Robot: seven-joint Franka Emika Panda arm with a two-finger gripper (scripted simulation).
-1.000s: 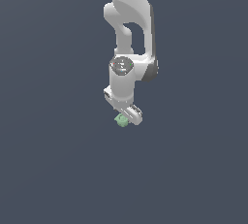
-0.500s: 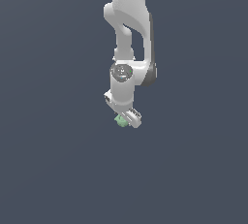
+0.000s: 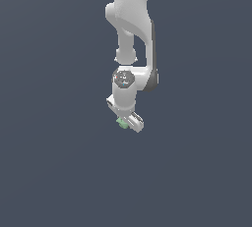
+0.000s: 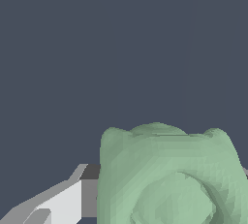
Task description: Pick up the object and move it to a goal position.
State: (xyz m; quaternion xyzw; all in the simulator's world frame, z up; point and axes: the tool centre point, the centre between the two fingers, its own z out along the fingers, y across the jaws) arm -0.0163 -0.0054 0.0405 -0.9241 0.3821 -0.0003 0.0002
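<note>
The object (image 3: 121,123) is a tiny pale green lump tucked under the white arm's hand in the exterior view, mostly covered by it. My gripper (image 3: 126,123) is open around it, with only a green sliver showing towards the exterior view's left. In the wrist view the object (image 4: 169,179) fills much of the picture as a lumpy green mass with a hollow in its face. One white and grey finger (image 4: 63,201) is at its side; the other finger is hidden behind the object.
A plain dark blue-grey background surrounds the arm in both views. The white arm (image 3: 130,29) comes down from the top of the exterior view, with its wrist joint (image 3: 123,78) just above the hand.
The hand has tilted and sunk slightly, while the green object has stayed where it was. The object is still not gripped.
</note>
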